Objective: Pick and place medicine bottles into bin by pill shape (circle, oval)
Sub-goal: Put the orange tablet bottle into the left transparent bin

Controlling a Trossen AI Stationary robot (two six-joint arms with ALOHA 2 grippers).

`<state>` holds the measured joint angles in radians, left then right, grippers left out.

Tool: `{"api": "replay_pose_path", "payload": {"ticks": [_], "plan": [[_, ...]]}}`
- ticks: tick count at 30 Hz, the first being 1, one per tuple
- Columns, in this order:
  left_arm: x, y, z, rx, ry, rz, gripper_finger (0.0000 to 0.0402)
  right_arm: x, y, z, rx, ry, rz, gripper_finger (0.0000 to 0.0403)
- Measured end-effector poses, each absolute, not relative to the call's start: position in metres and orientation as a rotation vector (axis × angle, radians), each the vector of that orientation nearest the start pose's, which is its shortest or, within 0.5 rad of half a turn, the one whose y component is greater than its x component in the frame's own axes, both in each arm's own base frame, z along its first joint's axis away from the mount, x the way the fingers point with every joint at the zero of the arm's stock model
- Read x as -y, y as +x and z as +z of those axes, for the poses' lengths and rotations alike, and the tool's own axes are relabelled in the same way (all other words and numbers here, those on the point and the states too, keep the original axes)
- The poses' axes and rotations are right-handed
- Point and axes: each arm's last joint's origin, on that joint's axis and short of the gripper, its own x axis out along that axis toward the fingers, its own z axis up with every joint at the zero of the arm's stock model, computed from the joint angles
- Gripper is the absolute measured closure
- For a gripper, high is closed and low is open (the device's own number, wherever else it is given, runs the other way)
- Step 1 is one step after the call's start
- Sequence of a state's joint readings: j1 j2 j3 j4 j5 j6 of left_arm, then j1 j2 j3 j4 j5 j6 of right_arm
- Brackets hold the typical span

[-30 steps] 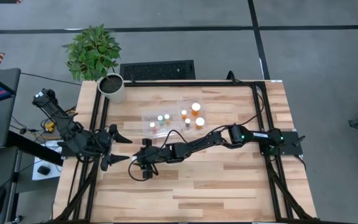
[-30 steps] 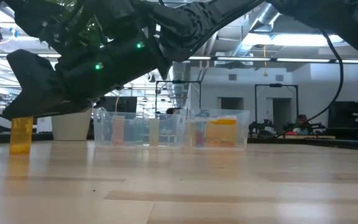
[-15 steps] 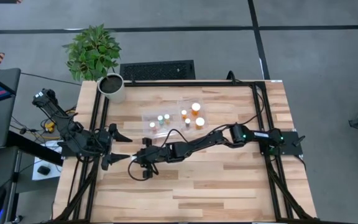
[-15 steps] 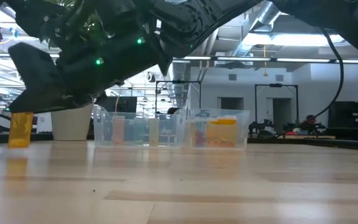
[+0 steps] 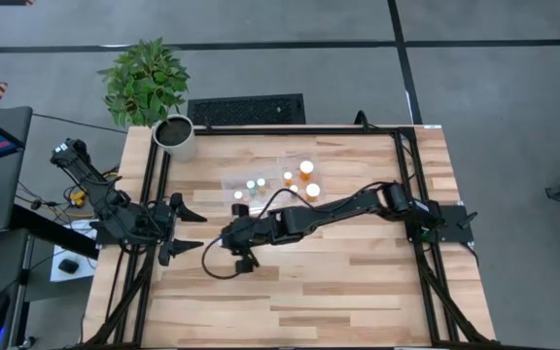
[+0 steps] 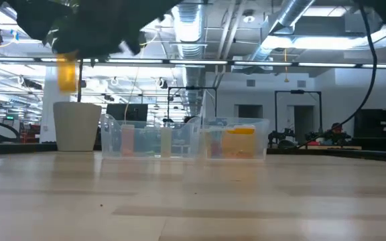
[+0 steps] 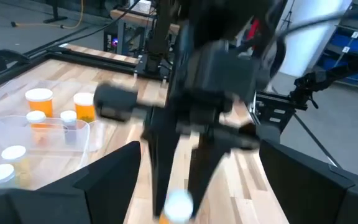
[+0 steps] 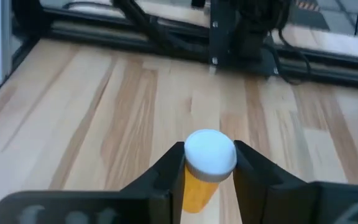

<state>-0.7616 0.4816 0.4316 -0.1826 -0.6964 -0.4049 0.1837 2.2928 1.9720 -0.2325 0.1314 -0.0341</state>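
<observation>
The high view looks straight down on the whole desk [image 5: 358, 292]. The low view sits at desk height, facing level toward the bin [image 6: 183, 137], which both share. Each wrist camera looks close along its own arm at the lifted bottle [image 8: 205, 168].

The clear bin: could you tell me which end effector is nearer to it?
Right. The right end effector, holding a bottle, is just short of the bin; the left end effector waits at the table's left edge.
</observation>
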Motion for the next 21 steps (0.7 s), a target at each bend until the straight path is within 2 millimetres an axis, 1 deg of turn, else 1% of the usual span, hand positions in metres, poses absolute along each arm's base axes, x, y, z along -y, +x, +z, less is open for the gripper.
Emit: {"api": "replay_pose_path", "payload": {"ticks": [2, 5, 6, 8, 10, 13, 15, 18, 21], "plan": [[0.07, 0.101, 0.253, -0.183, -0.248, -0.026, 0.0079, -0.09, 0.509, 0.242, -0.592, -0.138, 0.063, 0.0286], [0.07, 0.101, 0.253, -0.179, -0.246, -0.01, 0.0079, -0.086, 0.491, 0.25, -0.616, -0.146, 0.063, 0.0286], [0.07, 0.101, 0.253, -0.179, -0.245, -0.007, 0.0079, -0.084, 0.482, 0.253, -0.626, -0.147, 0.053, 0.0286], [0.069, 0.101, 0.253, -0.178, -0.244, -0.006, 0.0079, -0.077, 0.463, 0.262, -0.591, -0.139, 0.011, 0.0287], [0.069, 0.1, 0.253, -0.18, -0.239, -0.006, 0.0079, -0.066, 0.439, 0.266, -0.577, -0.137, -0.059, 0.0288], [0.068, 0.1, 0.253, -0.176, -0.235, 0.004, 0.0079, -0.047, 0.408, 0.26, -0.5, -0.127, -0.168, 0.0288], [0.068, 0.1, 0.253, -0.165, -0.235, 0.031, 0.0079, -0.033, 0.393, 0.252, -0.414, -0.087, -0.211, 0.0285], [0.067, 0.1, 0.253, -0.156, -0.234, 0.064, 0.0079, -0.013, 0.381, 0.243, -0.257, -0.024, -0.263, 0.0284], [0.066, 0.1, 0.253, -0.15, -0.236, 0.083, 0.0079, 0.002, 0.384, 0.228, -0.214, -0.015, -0.3, 0.0284]]}}
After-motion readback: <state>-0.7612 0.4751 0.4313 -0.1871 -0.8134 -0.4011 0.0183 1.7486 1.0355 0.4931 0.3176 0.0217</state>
